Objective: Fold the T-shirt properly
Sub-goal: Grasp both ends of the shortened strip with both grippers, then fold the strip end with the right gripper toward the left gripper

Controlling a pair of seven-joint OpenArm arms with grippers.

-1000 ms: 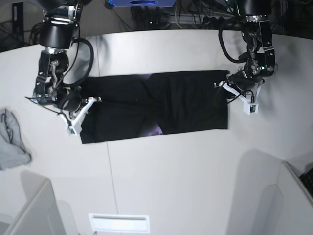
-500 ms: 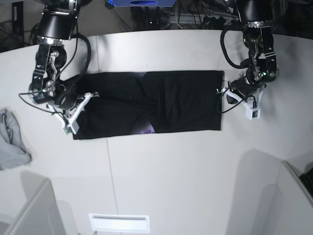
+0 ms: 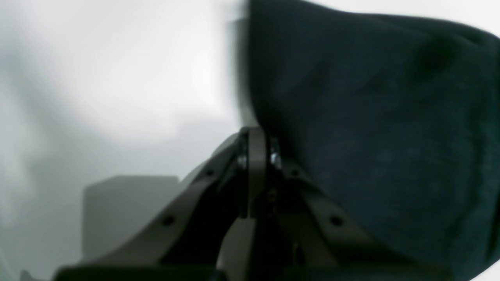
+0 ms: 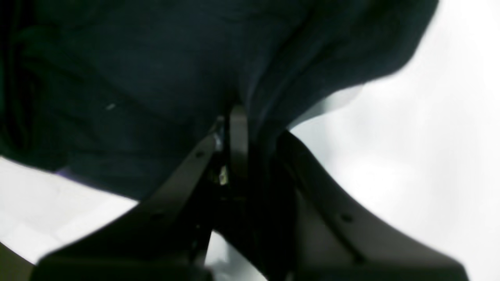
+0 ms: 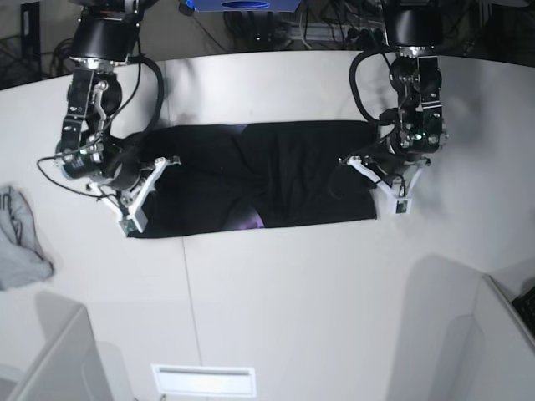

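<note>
The black T-shirt (image 5: 267,175) lies as a long folded band across the white table (image 5: 292,301), with a bit of purple print (image 5: 251,221) showing at its near edge. On the base view's right, my left gripper (image 5: 378,185) is shut on the shirt's right end. Its wrist view shows the closed fingertips (image 3: 256,136) at the edge of the black cloth (image 3: 371,117), raised off the table. On the base view's left, my right gripper (image 5: 144,194) is shut on the other end. There the cloth (image 4: 136,78) bunches over the fingertips (image 4: 236,117).
A small grey cloth (image 5: 21,242) lies at the table's left edge. White box walls stand at the near left (image 5: 50,359) and near right (image 5: 493,334). A white slotted plate (image 5: 203,380) sits at the front edge. Cables run behind the table.
My left gripper has carried the shirt's right end slightly toward the view's left, and the band is about as long as before. My right gripper has risen a little with its end.
</note>
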